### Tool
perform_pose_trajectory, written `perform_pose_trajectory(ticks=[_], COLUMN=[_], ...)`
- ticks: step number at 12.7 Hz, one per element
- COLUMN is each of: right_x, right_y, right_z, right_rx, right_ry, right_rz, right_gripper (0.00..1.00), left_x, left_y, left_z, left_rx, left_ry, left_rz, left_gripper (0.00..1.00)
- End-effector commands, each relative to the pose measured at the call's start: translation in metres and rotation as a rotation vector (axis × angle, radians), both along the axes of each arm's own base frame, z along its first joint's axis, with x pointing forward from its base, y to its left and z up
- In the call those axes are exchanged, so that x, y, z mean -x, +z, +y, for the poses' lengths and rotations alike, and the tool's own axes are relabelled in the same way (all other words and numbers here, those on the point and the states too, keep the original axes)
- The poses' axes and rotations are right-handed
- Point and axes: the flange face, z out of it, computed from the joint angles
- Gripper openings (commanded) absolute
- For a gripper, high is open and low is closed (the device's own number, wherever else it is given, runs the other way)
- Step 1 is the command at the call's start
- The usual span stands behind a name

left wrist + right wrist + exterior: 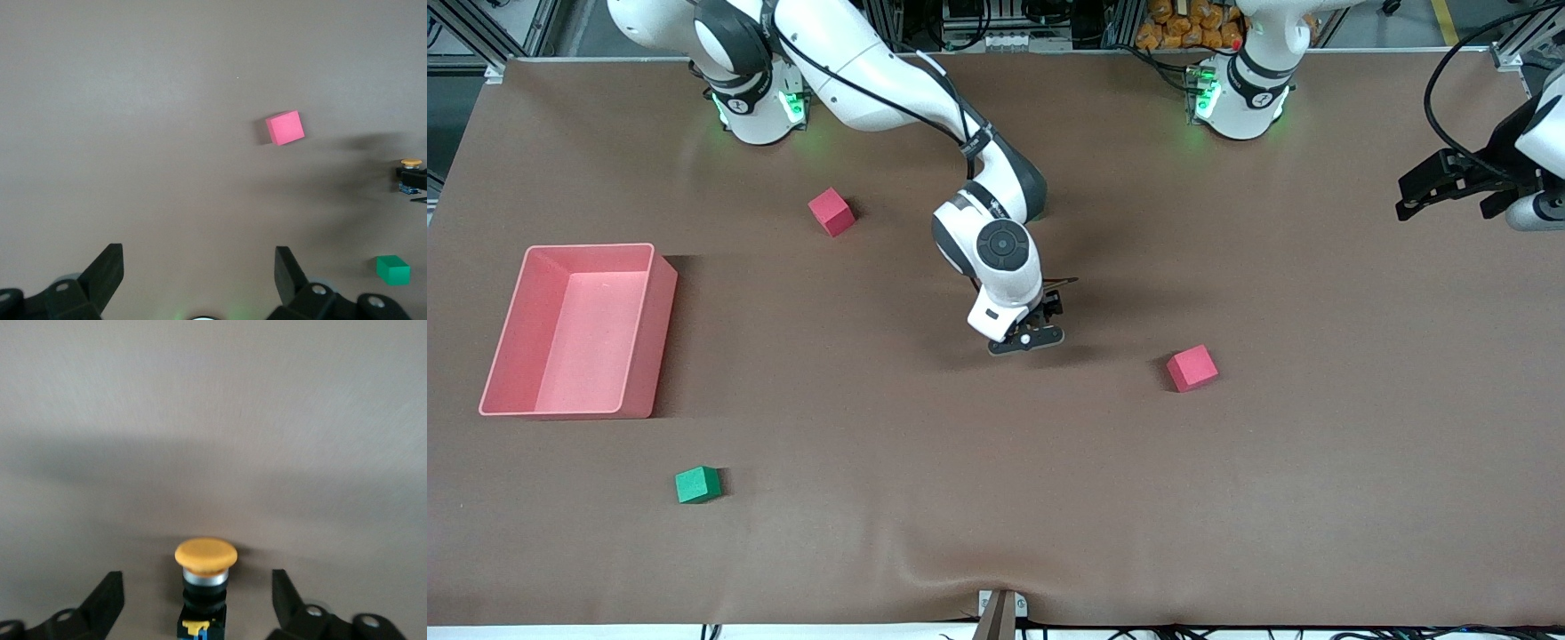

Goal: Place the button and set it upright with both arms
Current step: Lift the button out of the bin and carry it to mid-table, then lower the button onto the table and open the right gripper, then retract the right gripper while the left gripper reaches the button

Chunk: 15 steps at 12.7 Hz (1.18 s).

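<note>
The right gripper (198, 590) stands low over the middle of the table (1227, 498), its fingers (107, 593) spread wide on either side of the button (205, 577) and clear of it; nothing is held. The button lies on its side between them with its orange cap at one end and its black body at the other, which suggests it has been let go, the wide spread leaving room for the arm to lift away without touching it. From the left wrist view the button (411, 175) shows in profile, near a red cube (285, 127) and a green cube (392, 269). The left gripper (198, 277) waits, fingers wide apart and empty, over the table edge at the left arm's end, well apart from the work. A pink bin (543, 400) sits near the edge at the right arm's end, and another red cube (831, 212) lies nearer the bases' edge.
</note>
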Motion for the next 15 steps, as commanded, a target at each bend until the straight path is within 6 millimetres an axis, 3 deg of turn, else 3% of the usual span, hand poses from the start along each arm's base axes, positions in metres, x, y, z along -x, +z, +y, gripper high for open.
perform_pose_trajectory(ticks=[1,4,6,8,9,10,11,13,15], right_x=[-0.031,-0.079,-0.097,-0.117,-0.129,-0.136,-0.134,-0.143,-0.134], right_y=[0.038,0.078,0.127,0.183,0.214,0.234,0.251,0.290,0.323], right_z=[-0.029,-0.078,-0.114,-0.170,-0.209,-0.246,-0.270,-0.361,-0.426], right_rx=[-0.017,-0.035,-0.019,-0.004,-0.021,-0.012,0.012,0.006,0.013], right_ry=[-0.063,-0.147,-0.192,-0.265,-0.319,-0.363,-0.384,-0.482,-0.381], right_rz=[-0.010,-0.066,-0.073,-0.057,-0.050,-0.025,0.007,0.054,0.076], right_gripper=[1.00,1.00,1.00,1.00,1.00,1.00,1.00,1.00,1.00], left_x=[0.000,-0.003,-0.003,-0.006,-0.008,-0.008,-0.008,-0.003,-0.009], left_y=[0.002,-0.007,-0.021,-0.033,-0.044,-0.054,-0.066,-0.094,-0.129], left_z=[-0.002,-0.017,-0.034,-0.056,-0.076,-0.098,-0.120,-0.180,-0.240], left_rx=[-0.001,0.000,-0.002,0.001,0.004,0.007,0.011,0.013,-0.011], left_ry=[-0.020,-0.029,-0.059,-0.086,-0.112,-0.143,-0.160,-0.188,-0.188], left_rz=[0.006,0.024,0.052,0.075,0.096,0.115,0.137,0.185,0.217], left_gripper=[1.00,1.00,1.00,1.00,1.00,1.00,1.00,1.00,1.00])
